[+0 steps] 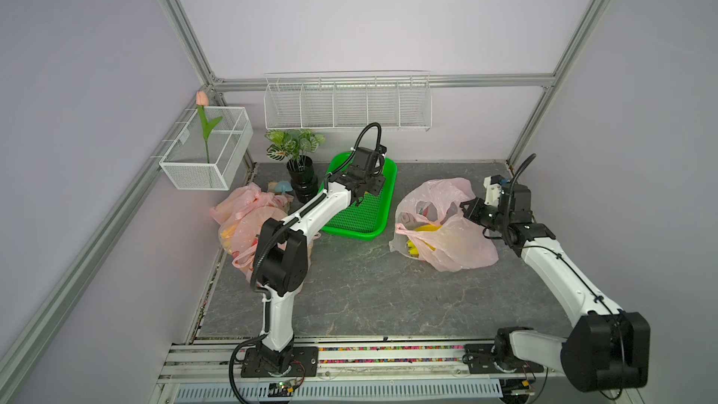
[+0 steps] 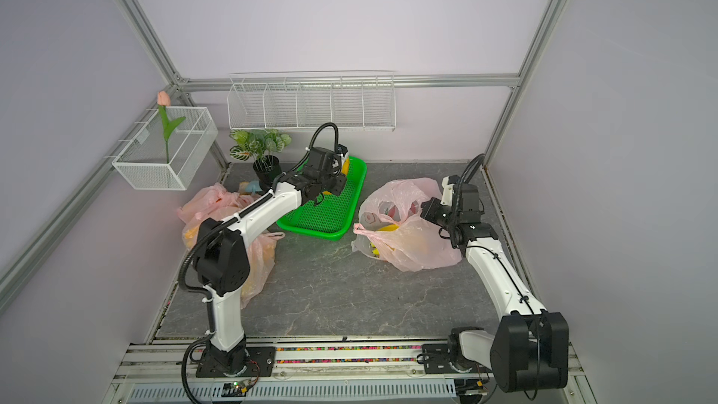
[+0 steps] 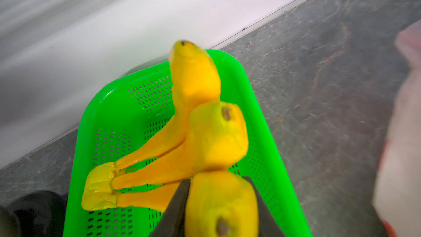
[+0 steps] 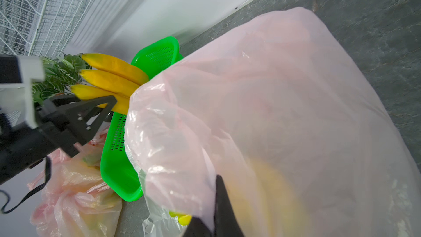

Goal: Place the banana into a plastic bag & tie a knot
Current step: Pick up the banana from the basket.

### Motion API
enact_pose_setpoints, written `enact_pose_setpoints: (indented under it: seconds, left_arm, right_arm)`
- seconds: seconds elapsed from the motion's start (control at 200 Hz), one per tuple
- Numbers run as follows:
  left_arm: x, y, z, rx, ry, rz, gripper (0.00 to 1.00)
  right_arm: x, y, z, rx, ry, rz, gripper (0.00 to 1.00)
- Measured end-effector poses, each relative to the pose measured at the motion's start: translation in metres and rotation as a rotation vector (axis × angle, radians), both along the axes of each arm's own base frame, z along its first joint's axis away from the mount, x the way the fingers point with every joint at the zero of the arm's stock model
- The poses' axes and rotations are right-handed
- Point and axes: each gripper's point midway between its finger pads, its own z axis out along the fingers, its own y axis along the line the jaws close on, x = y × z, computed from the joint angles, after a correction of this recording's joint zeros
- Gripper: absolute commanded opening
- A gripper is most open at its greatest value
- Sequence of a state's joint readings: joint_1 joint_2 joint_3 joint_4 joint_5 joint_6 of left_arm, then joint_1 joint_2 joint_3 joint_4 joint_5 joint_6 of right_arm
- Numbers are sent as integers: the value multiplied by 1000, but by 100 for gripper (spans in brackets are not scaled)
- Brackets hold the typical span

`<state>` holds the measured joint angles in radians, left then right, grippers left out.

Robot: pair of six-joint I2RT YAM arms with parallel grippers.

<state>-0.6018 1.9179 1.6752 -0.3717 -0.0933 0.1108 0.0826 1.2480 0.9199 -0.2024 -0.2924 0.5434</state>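
Several bags [image 1: 241, 227], potted plant [image 1: 301, 176] beside tray [image 1: 361, 215]; left hand [image 3: 219, 192] grips banana [image 3: 205, 137].

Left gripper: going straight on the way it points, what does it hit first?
Probably the green tray: the left gripper, closed on the banana bunch, points down toward the tray's perforated floor. The held bananas would touch before the fingers; depth is unclear.

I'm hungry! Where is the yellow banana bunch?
In the left wrist view, the yellow banana bunch is pinched by the left pincer, over the green plastic tray.
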Motion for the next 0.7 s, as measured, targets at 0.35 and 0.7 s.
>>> enact_pose_setpoints:
  seconds: [0.35,0.7]
  left_arm:
    - [-135,-39,75,-312,-60,-229,19]
    - [-206,-75,68,-457,9,-390,17]
  right_arm:
    - [-3,10,-4,-22,22,33,7]
    - [-2,17,10,6,5,62,7]
